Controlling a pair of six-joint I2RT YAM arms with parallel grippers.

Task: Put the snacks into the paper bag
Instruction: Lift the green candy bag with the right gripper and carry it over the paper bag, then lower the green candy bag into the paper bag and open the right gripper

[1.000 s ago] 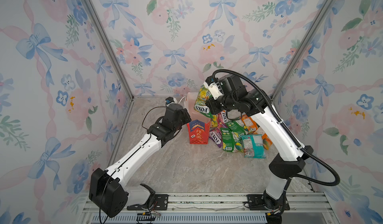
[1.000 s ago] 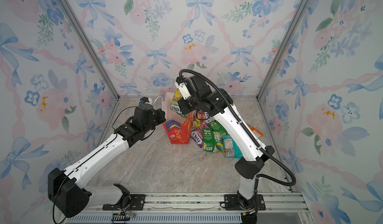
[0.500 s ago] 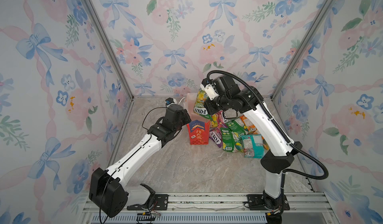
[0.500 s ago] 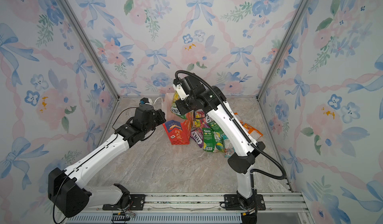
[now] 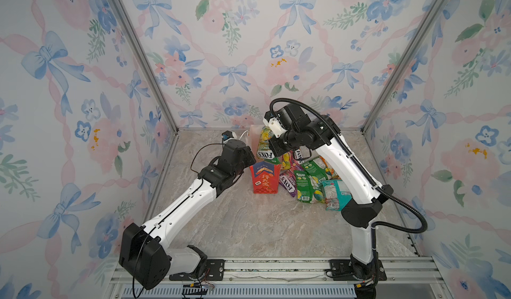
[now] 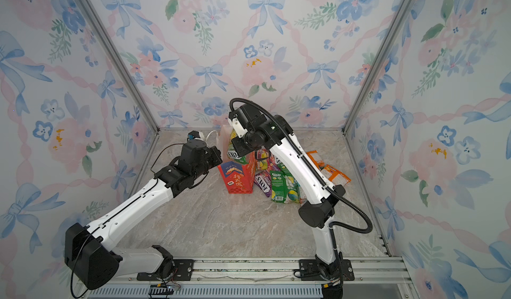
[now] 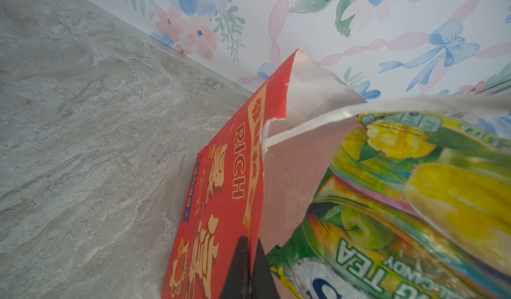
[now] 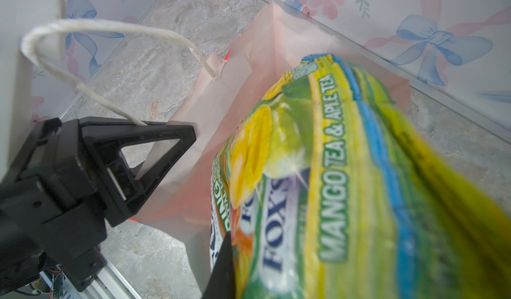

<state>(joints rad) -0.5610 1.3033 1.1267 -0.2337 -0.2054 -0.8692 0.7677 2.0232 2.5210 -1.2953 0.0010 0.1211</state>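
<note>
step: one packet going in. The right tool has the green-yellow FOX'S packet at the mouth of the paper bag.
packet: hangs lengthwise, lower end at or just inside the rim. Depth can't be told.
right tool: clamped nearly closed on the packet's upper part.
left tool: pinched closed on the bag's side wall near the rim, holding the mouth open.
bag: upright on the surface. The cord handle loops free by the left tool.
remaining snacks: piled on the surface just beside the bag, on the right arm's side.
next: probably lower the packet past the rim, then release. The left grip should hold so the wall doesn't fold in.
risk: narrow mouth, so the packet could snag the rim or tip the bag.
</note>
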